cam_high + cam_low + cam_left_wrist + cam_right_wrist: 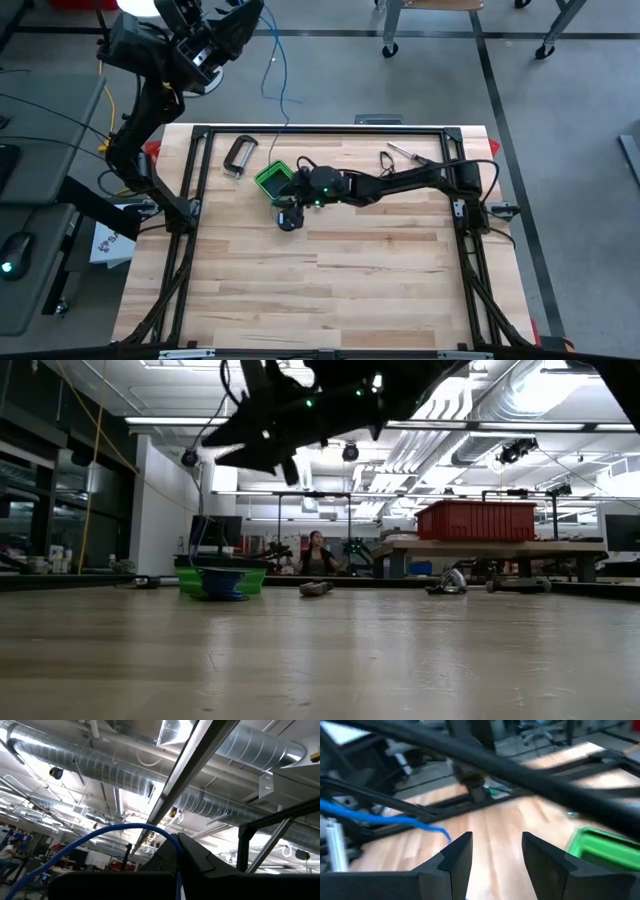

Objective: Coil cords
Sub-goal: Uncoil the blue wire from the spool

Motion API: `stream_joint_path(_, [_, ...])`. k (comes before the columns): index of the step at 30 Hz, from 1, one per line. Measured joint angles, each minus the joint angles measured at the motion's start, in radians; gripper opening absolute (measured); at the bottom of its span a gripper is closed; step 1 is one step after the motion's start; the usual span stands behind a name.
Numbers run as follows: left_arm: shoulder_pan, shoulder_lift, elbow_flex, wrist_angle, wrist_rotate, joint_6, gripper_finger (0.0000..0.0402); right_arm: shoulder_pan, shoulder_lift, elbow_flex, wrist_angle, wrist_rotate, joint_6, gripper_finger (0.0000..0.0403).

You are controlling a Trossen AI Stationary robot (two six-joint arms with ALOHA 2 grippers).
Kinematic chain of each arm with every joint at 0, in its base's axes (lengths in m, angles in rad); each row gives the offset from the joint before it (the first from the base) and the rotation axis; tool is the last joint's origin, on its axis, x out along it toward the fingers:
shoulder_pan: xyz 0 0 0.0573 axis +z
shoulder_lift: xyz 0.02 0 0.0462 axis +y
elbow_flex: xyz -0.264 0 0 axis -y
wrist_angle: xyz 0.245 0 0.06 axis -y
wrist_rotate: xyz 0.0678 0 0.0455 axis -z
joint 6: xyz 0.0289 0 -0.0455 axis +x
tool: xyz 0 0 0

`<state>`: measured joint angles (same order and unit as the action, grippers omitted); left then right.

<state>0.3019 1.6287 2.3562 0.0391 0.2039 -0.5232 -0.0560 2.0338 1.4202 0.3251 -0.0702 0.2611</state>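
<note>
High view, step: I judge I am mid-coil, with the left gripper [232, 22] lifted off beyond the table's far left corner and the blue wire [277, 75] trailing from it down toward the far edge.
High view, right gripper [290, 215]: it sits over the table's far-left part, above the small dark spool [289, 220], just beside the green box [272, 179].
High view, room: the near half of the table [330, 290] is bare wood; a metal clamp [240, 156] lies by the far left corner, a small tool [403, 153] near the far edge.
Low view: the green box [220, 578] stands on the table's far part with a blue thing in front of it; the arms hang dark overhead.
Left wrist view: the fingers are together, and the blue wire [100, 834] arches past them; I cannot tell for sure that it is pinched.
Right wrist view: the fingers [457, 852] stand apart over bare wood, nothing between them; the wire [380, 819] runs ahead, the green box [600, 851] to one side.
Next move: I judge it calls for winding slack onto the spool, keeping clear of the table frame [320, 131] at the far edge.
</note>
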Motion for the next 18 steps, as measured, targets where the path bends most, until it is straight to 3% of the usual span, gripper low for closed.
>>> stream_joint_path(11, [0.000,-0.010,0.000,-0.012,0.001,0.002,0.0000,0.009,-0.008,0.013,-0.142,-0.134,-0.060,0.0165])
stream_joint_path(18, [0.000,-0.010,0.000,-0.014,-0.003,0.003,0.0000,0.040,-0.003,0.013,-0.146,-0.127,-0.113,0.0165])
